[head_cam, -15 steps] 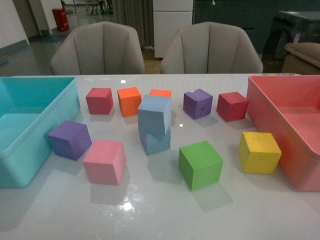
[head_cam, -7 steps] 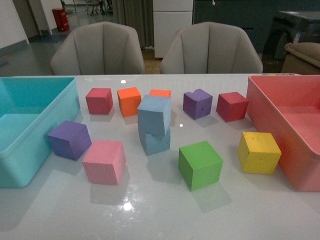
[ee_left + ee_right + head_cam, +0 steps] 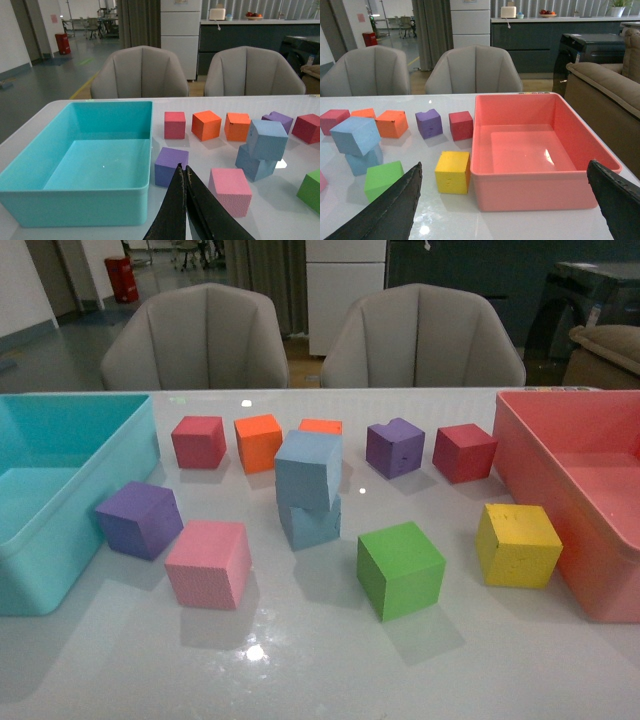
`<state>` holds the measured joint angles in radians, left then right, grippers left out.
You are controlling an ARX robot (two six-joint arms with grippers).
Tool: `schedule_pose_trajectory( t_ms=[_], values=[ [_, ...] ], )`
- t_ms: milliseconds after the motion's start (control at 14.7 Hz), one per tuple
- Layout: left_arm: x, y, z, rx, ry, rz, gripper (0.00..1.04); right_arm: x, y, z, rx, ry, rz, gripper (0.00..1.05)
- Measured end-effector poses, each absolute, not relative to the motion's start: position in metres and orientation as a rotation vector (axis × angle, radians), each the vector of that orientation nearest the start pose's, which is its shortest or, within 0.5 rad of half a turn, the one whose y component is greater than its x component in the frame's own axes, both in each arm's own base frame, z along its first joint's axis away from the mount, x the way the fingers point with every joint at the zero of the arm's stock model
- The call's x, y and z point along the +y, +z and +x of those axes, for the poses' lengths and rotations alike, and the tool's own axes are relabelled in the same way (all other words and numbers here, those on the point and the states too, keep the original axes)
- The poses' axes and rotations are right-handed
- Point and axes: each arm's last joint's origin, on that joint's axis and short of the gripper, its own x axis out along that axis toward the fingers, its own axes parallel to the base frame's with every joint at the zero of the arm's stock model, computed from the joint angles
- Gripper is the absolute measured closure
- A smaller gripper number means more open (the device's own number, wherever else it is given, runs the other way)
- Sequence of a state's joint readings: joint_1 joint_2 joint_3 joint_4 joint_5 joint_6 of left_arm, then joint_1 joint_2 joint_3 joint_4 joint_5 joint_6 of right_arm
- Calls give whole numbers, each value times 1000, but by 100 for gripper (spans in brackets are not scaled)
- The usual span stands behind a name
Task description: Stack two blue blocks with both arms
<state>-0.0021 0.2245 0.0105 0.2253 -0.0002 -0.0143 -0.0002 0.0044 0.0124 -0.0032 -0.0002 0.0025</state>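
Stack standing, both arms clear of it.

Front view: you are looking at the upper blue block [image 3: 309,469] sitting skewed on the lower blue block [image 3: 311,520] at frame centre; neither arm is showing. Left wrist view: the left gripper [image 3: 185,176], tips pressed together and holding nothing, is pointing from bottom centre; the stack is lying right of centre, past the pink cube [image 3: 230,190]. Right wrist view: the right gripper [image 3: 510,200] is standing spread wide and empty; the stack is sitting at the left edge, with other cubes close around it.
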Motion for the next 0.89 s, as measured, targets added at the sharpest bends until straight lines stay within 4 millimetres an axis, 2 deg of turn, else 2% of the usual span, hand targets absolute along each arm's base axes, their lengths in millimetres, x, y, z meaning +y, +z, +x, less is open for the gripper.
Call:
schedule_pose_trajectory(
  t_ms=[272,340,681,749,817,885],
  values=[
    [0,169,106,3,-2,-14,103,0,167,97,-5,0,2,6],
    [0,166,98,1,-2,-14,103,0,167,97,-4,0,2,6],
    [0,166,98,2,-1,-14,103,0,167,97,-5,0,2,6],
    [0,166,98,1,0,-14,98,0,167,97,-5,0,2,6],
    [0,166,98,2,-1,-14,87,0,167,97,-5,0,2,6],
    [0,166,98,2,-1,-14,58,0,167,97,-5,0,2,6]
  ],
)
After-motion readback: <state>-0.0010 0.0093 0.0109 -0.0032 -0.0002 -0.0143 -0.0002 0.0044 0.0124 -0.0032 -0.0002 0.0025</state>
